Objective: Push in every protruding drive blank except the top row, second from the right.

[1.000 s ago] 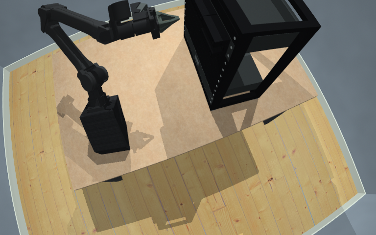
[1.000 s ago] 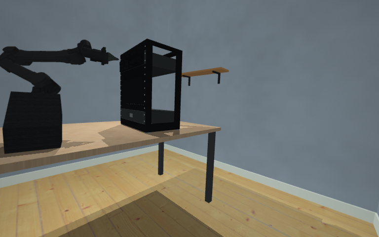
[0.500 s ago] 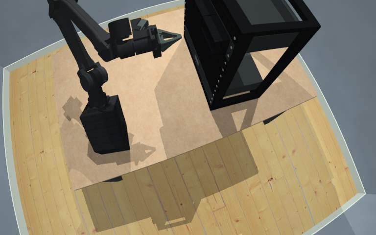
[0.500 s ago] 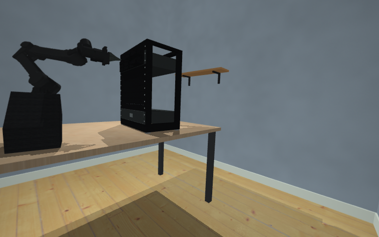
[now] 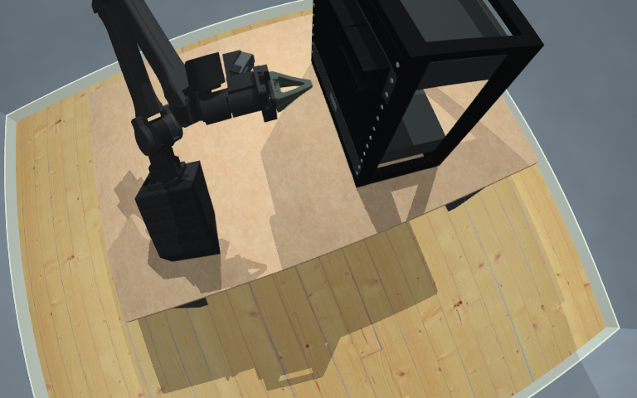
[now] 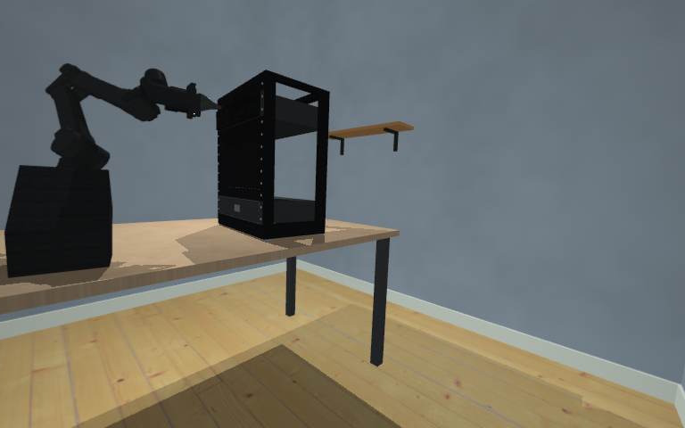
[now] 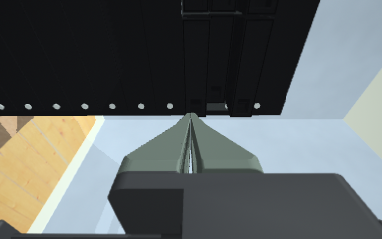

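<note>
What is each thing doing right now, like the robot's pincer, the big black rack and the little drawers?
Grey-green pincer: shut, holding nothing, tip close to the rack front.
Tall black metal rack: upright on the table.
Black drive blanks: some stand further out than their neighbours.
Wooden table: carries rack and arm base.

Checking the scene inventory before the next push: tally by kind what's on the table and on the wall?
Racks: 1, the black rack on the table
Robot arms: 1, on a black block, gripper shut and empty at the rack's upper front
Wall shelves: 1, the wooden shelf
Total: 3
</note>
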Available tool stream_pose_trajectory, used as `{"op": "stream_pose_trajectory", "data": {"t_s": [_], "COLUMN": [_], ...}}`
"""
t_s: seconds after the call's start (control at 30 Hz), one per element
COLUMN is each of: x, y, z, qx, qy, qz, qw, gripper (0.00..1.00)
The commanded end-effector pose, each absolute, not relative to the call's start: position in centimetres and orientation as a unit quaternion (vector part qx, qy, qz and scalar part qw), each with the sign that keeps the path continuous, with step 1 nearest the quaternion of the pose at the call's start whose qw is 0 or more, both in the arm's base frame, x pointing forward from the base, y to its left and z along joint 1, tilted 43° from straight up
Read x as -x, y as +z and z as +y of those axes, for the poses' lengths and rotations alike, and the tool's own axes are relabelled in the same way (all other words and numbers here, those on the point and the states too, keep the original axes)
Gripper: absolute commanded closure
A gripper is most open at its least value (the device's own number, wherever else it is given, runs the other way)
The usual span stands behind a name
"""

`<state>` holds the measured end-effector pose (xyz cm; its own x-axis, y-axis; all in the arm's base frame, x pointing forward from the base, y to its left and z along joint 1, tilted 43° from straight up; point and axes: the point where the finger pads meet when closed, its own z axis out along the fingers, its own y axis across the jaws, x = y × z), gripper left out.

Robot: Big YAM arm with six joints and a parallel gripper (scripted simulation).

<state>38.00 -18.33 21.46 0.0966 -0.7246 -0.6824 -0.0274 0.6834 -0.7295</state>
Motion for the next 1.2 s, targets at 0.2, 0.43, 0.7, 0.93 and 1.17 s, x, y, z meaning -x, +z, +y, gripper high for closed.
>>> {"op": "stream_pose_trajectory", "data": {"t_s": [0.2, 0.43, 0.7, 0.93, 1.17], "x": [-44.6, -44.2, -44.5, -44.5, -45.2], "y": [23.4, 21.4, 22.1, 22.5, 25.1], "z": [-18.3, -18.6, -18.3, -18.4, -19.3], "qx": [0.313, 0.299, 0.303, 0.304, 0.307], "qy": [-0.269, -0.262, -0.264, -0.266, -0.282], "qz": [0.604, 0.626, 0.619, 0.616, 0.601], "qw": [0.682, 0.671, 0.674, 0.676, 0.682], "gripper": [1.00, 1.00, 1.00, 1.00, 1.00]}}
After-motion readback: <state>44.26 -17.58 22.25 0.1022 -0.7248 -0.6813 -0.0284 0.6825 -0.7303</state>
